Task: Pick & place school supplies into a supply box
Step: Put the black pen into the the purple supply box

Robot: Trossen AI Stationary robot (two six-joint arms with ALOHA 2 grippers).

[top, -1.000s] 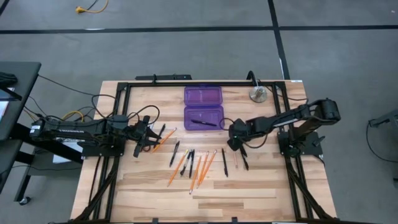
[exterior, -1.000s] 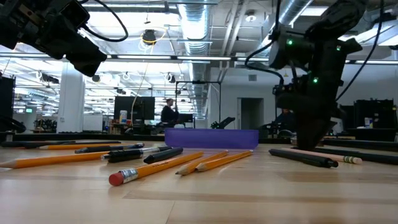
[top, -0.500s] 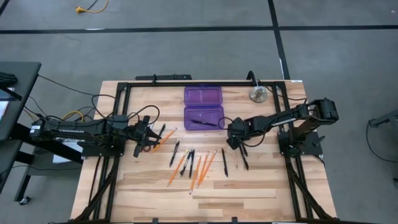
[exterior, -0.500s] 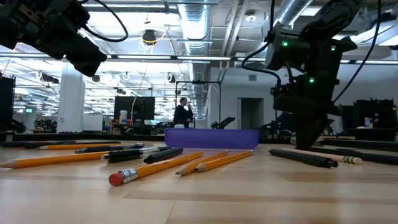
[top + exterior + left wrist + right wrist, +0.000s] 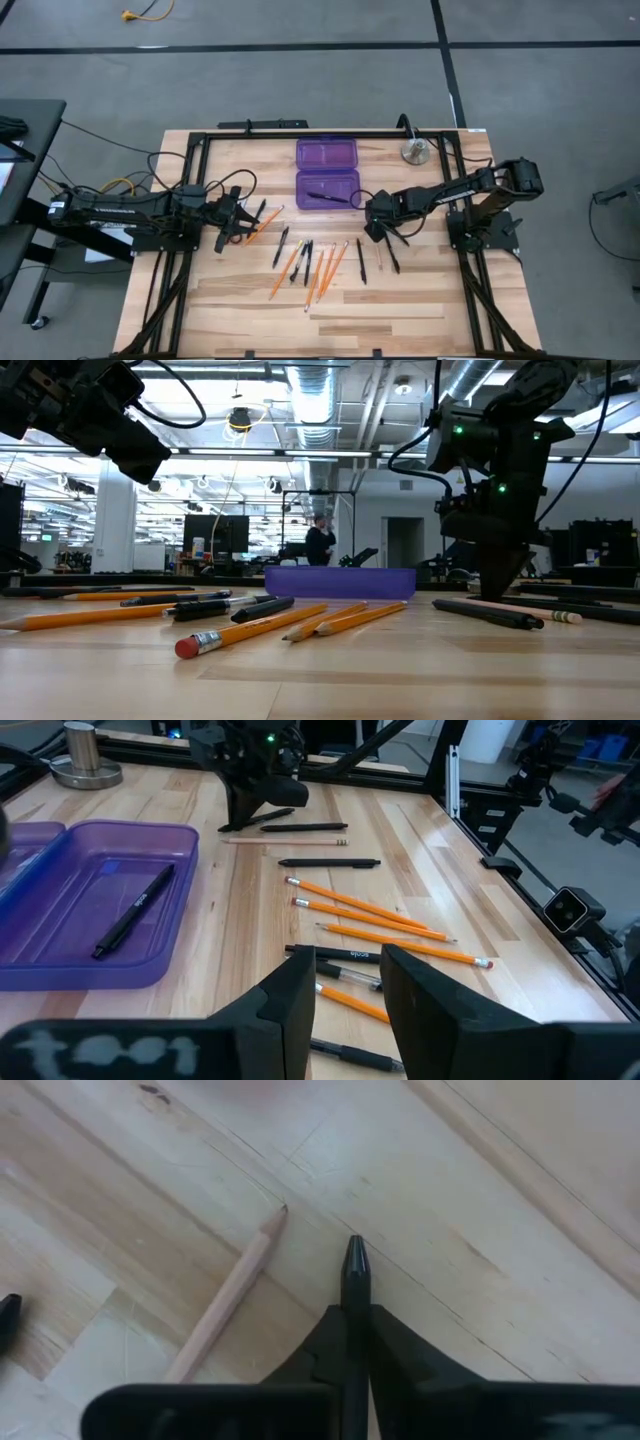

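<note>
Right gripper [image 5: 375, 230] down at table just right of purple supply box [image 5: 327, 172], fingers clamped on black pen [image 5: 355, 1270]; pen tip pokes out between fingertips, close over wood. Pale pencil [image 5: 228, 1293] lies just beside it on table. Left gripper [image 5: 240, 222] hovers at left side of table, fingers apart, holding nothing. Box open, both halves flat at back centre of table; one black pen inside near half [image 5: 133, 910]. Orange pencils [image 5: 322, 266] and more black pens [image 5: 306, 255] scattered mid-table in front of box.
</note>
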